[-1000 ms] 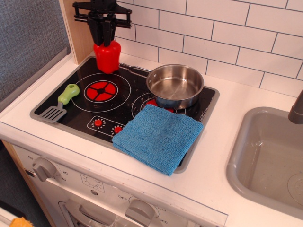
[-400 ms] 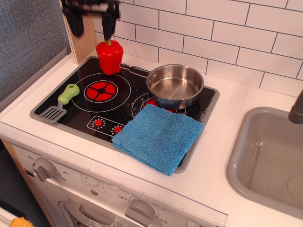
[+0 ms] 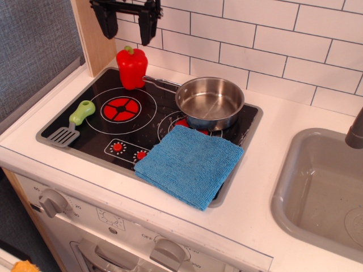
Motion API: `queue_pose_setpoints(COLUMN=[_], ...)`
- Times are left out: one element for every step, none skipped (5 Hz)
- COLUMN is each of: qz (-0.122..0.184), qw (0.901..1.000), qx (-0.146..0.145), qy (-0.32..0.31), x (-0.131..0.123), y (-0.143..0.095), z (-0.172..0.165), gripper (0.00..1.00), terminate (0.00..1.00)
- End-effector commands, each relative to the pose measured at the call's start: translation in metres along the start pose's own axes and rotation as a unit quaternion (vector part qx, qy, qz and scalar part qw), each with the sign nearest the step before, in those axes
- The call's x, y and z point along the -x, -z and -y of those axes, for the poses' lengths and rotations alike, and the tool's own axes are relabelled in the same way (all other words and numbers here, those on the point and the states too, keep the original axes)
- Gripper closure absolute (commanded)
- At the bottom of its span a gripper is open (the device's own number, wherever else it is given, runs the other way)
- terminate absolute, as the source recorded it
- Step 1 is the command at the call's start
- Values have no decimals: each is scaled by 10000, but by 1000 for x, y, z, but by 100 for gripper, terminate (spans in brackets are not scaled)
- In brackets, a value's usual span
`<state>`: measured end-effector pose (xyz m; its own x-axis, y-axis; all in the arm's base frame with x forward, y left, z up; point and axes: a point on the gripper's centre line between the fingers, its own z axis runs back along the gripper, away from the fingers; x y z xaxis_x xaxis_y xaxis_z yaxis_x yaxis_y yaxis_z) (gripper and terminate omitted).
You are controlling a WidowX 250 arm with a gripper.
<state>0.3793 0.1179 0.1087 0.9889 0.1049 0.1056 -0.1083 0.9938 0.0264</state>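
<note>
A red toy pepper (image 3: 131, 67) with a green stem stands upright at the back left corner of the black stovetop (image 3: 91, 122). My black gripper (image 3: 127, 35) hangs open just above it, one finger on each side of the pepper's top, touching nothing. A steel pan (image 3: 209, 102) sits on the right rear burner, its handle pointing toward the pepper. A folded blue cloth (image 3: 190, 163) lies over the stovetop's front right corner.
A grey spatula with a green handle (image 3: 72, 123) lies at the stovetop's left edge. A wooden panel (image 3: 93, 39) rises behind the gripper, and white tiles line the back wall. A grey sink (image 3: 317, 192) is set in the counter at right. Oven knobs (image 3: 52, 202) face front.
The gripper was shut on the pepper's top, then opened and rose, letting go. The pepper stays standing on the stovetop's back left corner.
</note>
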Motion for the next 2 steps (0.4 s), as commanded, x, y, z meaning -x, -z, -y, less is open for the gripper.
queue_pose_setpoints(qz=[336,336], qw=[9988,9988], qx=[-46,-46], qy=[358,358], x=[4,4], y=[-32,-32], z=[-2,-2], gripper=[0,0], terminate=[0,100])
